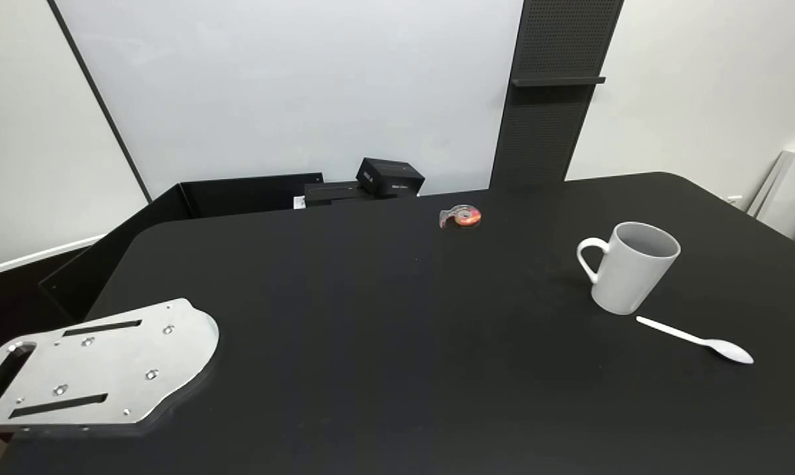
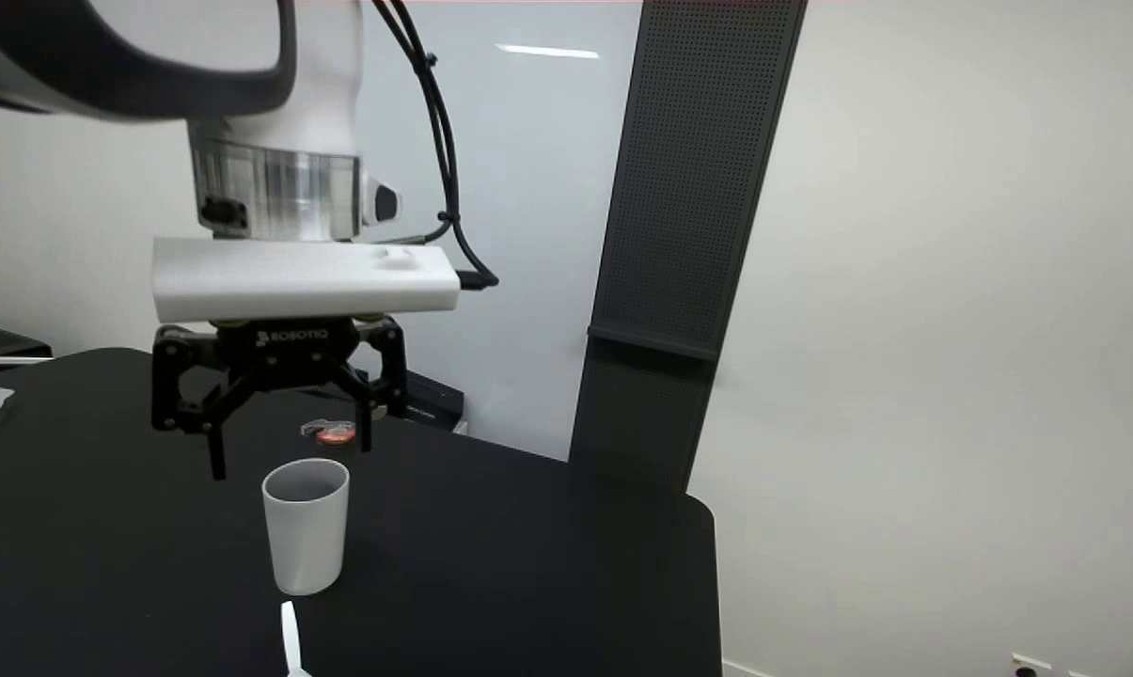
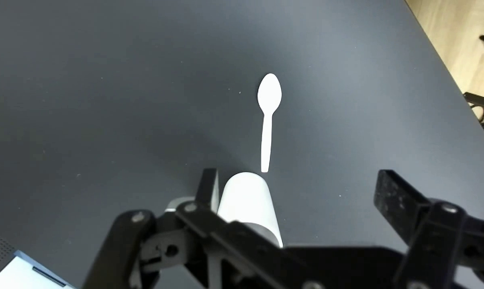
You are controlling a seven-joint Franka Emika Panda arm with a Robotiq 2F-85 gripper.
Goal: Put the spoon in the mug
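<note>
The white mug [image 1: 635,280] stands upright on the black table, its loop handle to the left in an exterior view. It also shows in an exterior view [image 2: 306,545] and, partly hidden by a finger, in the wrist view [image 3: 246,196]. The white spoon [image 1: 727,349] lies flat on the table, its handle end close to the mug's base, bowl pointing away. The wrist view shows it whole [image 3: 269,96]; in an exterior view only its handle [image 2: 290,635] shows at the bottom edge. My gripper [image 2: 291,456] is open and empty, above the table near the mug. Its fingers [image 3: 298,178] are wide apart.
A small red tape dispenser [image 1: 466,216] lies toward the back edge. Black boxes [image 1: 390,178] stand behind the table near the wall. A silver metal plate [image 1: 120,363] sits at the left. The table edge with floor and cables [image 3: 482,108] shows at the wrist view's right.
</note>
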